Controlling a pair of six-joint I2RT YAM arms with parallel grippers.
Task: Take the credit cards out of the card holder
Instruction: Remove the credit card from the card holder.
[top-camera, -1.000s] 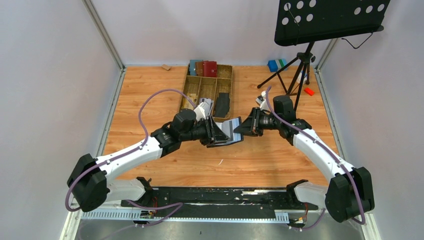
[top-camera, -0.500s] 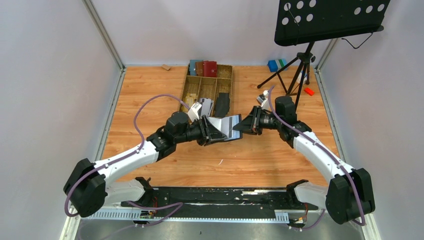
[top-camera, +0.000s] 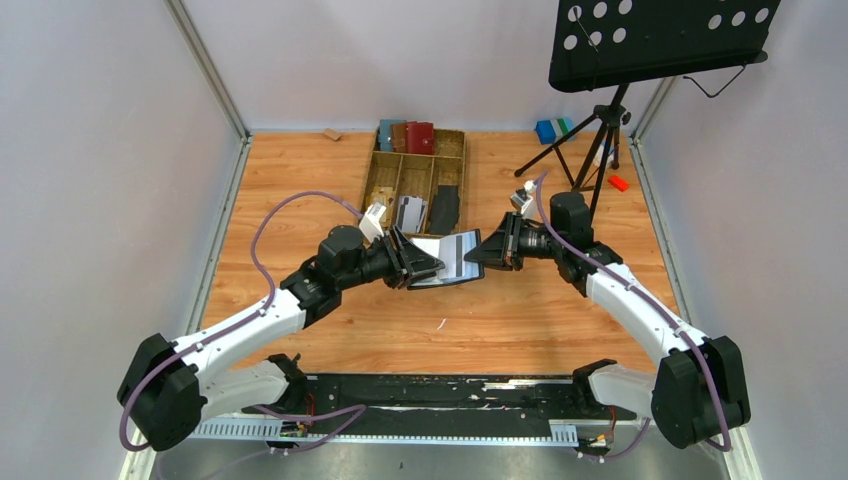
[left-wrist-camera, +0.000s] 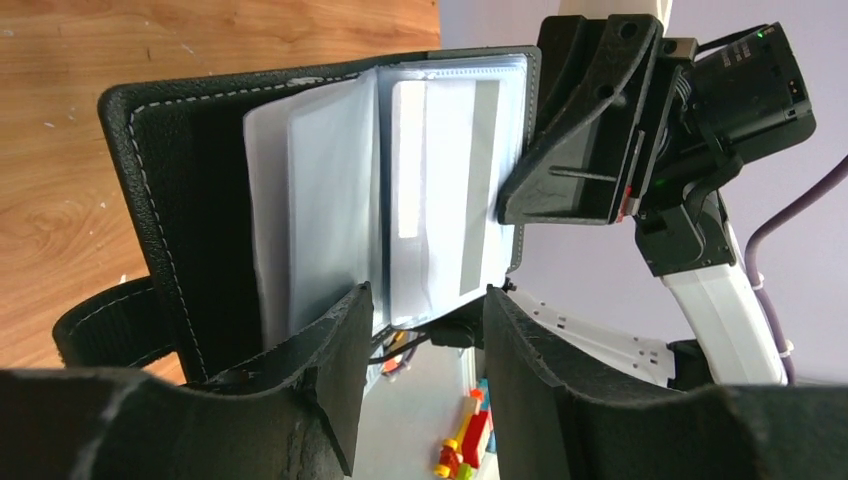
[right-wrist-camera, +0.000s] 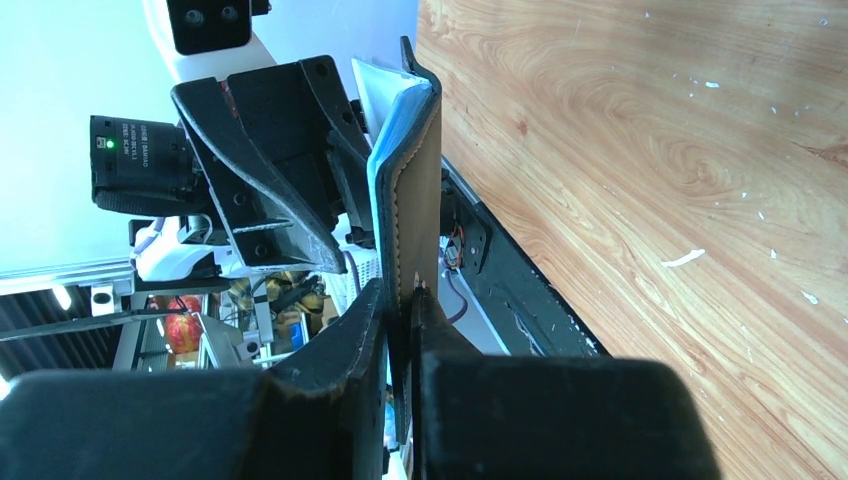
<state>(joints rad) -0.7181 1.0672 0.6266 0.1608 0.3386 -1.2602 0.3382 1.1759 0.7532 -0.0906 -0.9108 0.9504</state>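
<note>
The card holder (top-camera: 447, 260) hangs open over the middle of the table (top-camera: 290, 190), its long axis running left to right between the arms and its pages facing up. The right gripper (top-camera: 480, 253), its arm reaching inward, pinches the holder's right cover edge. The left gripper (top-camera: 410, 265) is level with it, jaws apart at the opposite edge. The left wrist view shows a credit card (left-wrist-camera: 440, 200) in its sleeve.

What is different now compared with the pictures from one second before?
The left gripper has opened and drawn back slightly to the left, still at the card holder, whose pages now stand loose between its jaws. The right gripper stays shut on the holder's cover, almost unmoved.
</note>
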